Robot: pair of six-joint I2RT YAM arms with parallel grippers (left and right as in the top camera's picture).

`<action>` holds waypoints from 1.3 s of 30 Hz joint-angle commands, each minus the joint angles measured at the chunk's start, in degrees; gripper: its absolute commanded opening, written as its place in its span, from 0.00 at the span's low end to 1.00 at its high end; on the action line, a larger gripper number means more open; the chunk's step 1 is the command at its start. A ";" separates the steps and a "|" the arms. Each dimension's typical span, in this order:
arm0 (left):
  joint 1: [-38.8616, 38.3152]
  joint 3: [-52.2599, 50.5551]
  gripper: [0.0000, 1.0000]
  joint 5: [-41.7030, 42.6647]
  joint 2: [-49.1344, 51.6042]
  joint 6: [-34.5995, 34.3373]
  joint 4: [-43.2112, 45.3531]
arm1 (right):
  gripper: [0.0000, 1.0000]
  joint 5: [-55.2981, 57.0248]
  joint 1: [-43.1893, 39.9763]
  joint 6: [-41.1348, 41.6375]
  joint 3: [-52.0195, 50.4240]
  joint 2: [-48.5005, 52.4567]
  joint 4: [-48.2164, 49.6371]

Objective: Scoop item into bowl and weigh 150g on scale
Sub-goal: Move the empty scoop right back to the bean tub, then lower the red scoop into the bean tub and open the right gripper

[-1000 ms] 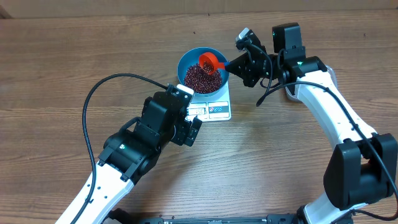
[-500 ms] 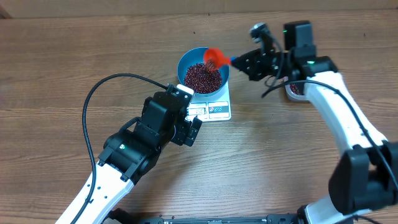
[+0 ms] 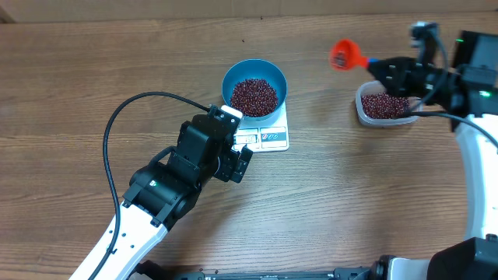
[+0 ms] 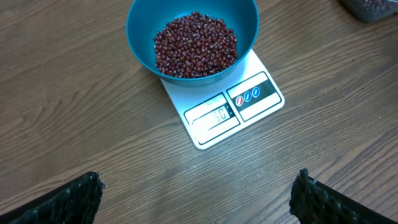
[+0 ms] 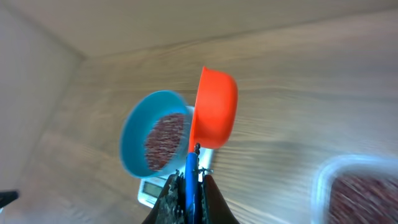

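The blue bowl [image 3: 226, 84] stands on the white scale [image 3: 271, 138] and holds a heap of dark red-brown beans [image 3: 254, 96]. In the left wrist view the bowl [image 4: 140, 37], its beans [image 4: 195, 45] and the scale [image 4: 252, 98] lie ahead of my left gripper [image 4: 199, 200], which is open and empty, its fingers [image 4: 68, 202] far apart. My right gripper [image 3: 387, 68] is shut on the blue handle [image 5: 191, 177] of the red scoop [image 3: 343, 54], which hangs in the air right of the bowl. The scoop [image 5: 214, 106] is tilted on edge, and its inside is visible from overhead.
A clear plastic tub [image 3: 360, 101] with more beans sits at the right, just below the right gripper. The left arm [image 3: 167, 187] and its black cable [image 3: 117, 132] cover the table in front of the scale. Bare wood lies between the scale and the tub.
The right gripper carried the scoop from over the bowl to the right, up beside the clear tub. The left arm has stayed still.
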 commanded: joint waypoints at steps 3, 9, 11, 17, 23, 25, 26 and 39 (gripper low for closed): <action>0.15 -0.02 1.00 -0.55 0.24 -0.20 0.13 | 0.04 -0.42 -8.66 -6.82 0.63 -2.03 -4.66; 0.15 -0.02 0.99 -0.55 0.24 -0.20 0.13 | 0.04 4.26 -11.69 -15.45 0.63 -2.03 -9.07; 0.15 -0.02 1.00 -0.55 0.24 -0.20 0.13 | 0.04 7.76 -11.58 -18.64 0.63 -2.03 -9.97; 0.15 -0.02 1.00 -0.55 0.24 -0.20 0.13 | 0.04 16.00 -9.05 -28.37 0.61 -2.01 -11.50; 0.15 -0.02 0.99 -0.55 0.24 -0.20 0.13 | 0.04 29.31 -4.37 -31.54 0.61 -2.01 -12.13; 0.15 -0.02 1.00 -0.55 0.24 -0.20 0.13 | 0.04 33.46 -2.10 -34.60 0.61 -2.01 -12.74; 0.15 -0.02 1.00 -0.55 0.24 -0.20 0.13 | 0.04 35.74 -1.11 -34.95 0.61 -2.01 -12.74; 0.15 -0.02 1.00 -0.55 0.24 -0.20 0.13 | 0.04 52.04 6.29 -23.17 0.61 -1.95 -8.33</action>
